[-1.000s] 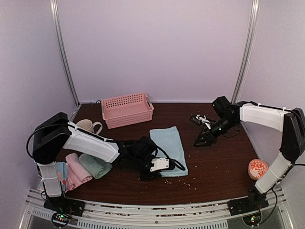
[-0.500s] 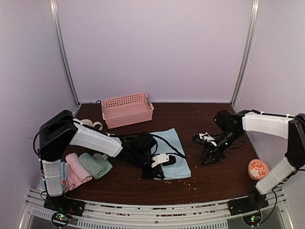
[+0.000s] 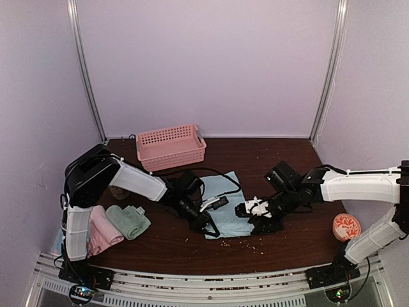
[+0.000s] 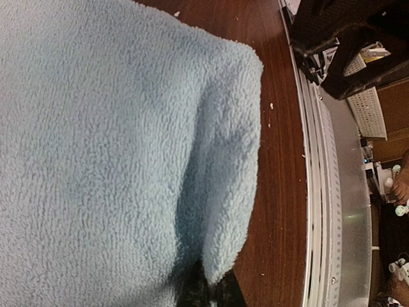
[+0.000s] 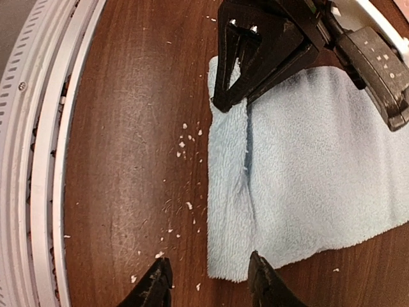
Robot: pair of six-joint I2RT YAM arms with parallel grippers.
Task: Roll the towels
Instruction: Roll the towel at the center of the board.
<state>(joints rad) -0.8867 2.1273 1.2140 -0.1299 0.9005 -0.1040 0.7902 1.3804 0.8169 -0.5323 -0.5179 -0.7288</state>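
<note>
A light blue towel (image 3: 230,220) lies flat on the brown table (image 3: 287,249). My left gripper (image 3: 206,225) is at its near left corner. In the left wrist view its tips (image 4: 208,289) are shut on a raised fold of the towel (image 4: 96,160). My right gripper (image 3: 257,220) is at the near right corner. In the right wrist view it (image 5: 211,281) is open, low over the table, with its fingers either side of the towel's (image 5: 307,166) corner. My left gripper (image 5: 233,89) shows there too, pinching the far end of the same edge. A rolled pink towel (image 3: 102,227) and a rolled sage green towel (image 3: 128,220) lie at the left.
A pink perforated basket (image 3: 170,146) stands at the back left. An orange patterned cup (image 3: 346,226) stands at the right by the right arm's base. Pale crumbs (image 3: 239,242) lie in front of the towel. The metal rail (image 3: 211,291) runs along the near edge.
My right arm swung in from the far right and came down at the towel's near right corner. My left gripper turned at the near left corner.
</note>
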